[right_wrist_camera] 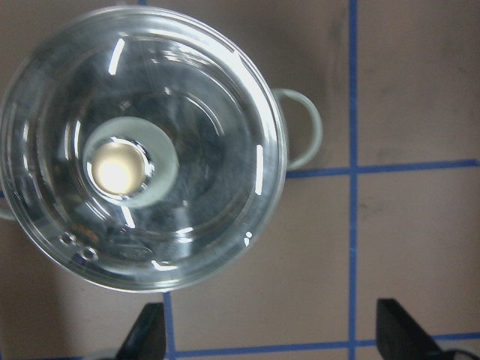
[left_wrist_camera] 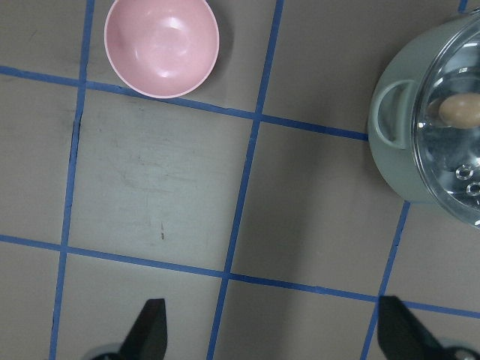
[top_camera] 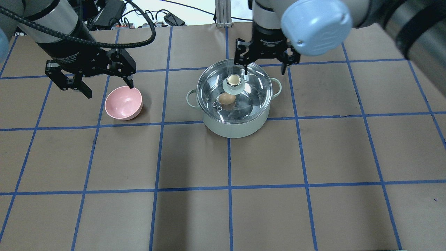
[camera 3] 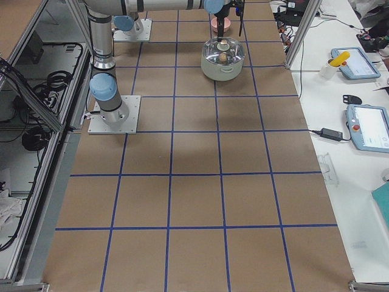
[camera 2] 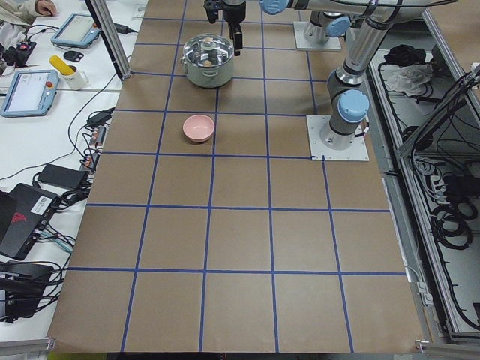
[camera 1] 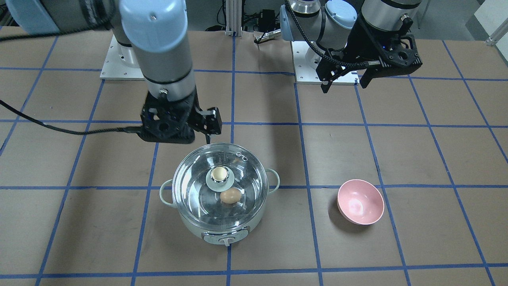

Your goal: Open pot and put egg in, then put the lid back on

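The pot (camera 1: 222,230) stands on the table with the glass lid (camera 1: 242,174) seated on it. The egg (camera 1: 230,196) lies inside and shows through the glass, beside the lid's beige knob (camera 1: 219,173). The overhead view shows the pot (top_camera: 237,127), the lid (top_camera: 251,94) and the egg (top_camera: 227,99) too. My right gripper (top_camera: 264,71) is open and empty, raised above the pot's rim. Its wrist view looks down on the lid (right_wrist_camera: 210,150). My left gripper (top_camera: 108,90) is open and empty, raised above bare table, short of the pink bowl. Its wrist view catches the egg (left_wrist_camera: 459,110).
An empty pink bowl (top_camera: 123,103) sits on the robot's left of the pot, about one grid square away; it also shows in the left wrist view (left_wrist_camera: 161,46). The brown table has a blue tape grid. Tablets and cables lie on side benches (camera 2: 30,82).
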Tool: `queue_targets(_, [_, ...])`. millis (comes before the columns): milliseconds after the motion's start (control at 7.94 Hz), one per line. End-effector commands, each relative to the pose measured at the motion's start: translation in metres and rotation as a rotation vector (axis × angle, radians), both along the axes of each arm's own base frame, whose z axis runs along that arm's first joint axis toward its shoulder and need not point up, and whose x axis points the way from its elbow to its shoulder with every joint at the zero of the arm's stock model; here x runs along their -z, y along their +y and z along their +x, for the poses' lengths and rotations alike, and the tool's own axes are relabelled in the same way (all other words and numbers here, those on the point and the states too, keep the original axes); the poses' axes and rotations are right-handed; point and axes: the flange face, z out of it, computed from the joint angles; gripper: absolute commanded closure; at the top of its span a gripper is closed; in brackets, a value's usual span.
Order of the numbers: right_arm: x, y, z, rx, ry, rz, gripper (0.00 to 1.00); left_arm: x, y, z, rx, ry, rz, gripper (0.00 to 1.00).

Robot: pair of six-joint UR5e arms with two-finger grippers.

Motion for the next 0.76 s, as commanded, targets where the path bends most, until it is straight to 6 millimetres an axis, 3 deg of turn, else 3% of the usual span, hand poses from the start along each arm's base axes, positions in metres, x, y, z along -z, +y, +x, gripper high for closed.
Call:
queue_targets(0, [-0.058, 0.045, -0.110, -0.020, -0.004, 0.070, 0.00, 0.001, -0.001, 0.001, -0.004, 0.000, 0.002, 0.00])
queue_targets(126, [-0.059, 0.046, -0.121, -0.005, -0.011, 0.064, 0.00, 0.001, -0.001, 0.000, -0.003, 0.000, 0.002, 0.00])
queue_targets(630, [-0.058, 0.046, -0.120, 0.008, -0.011, 0.065, 0.00, 0.002, -0.002, 0.001, -0.019, 0.000, 0.004, 0.00])
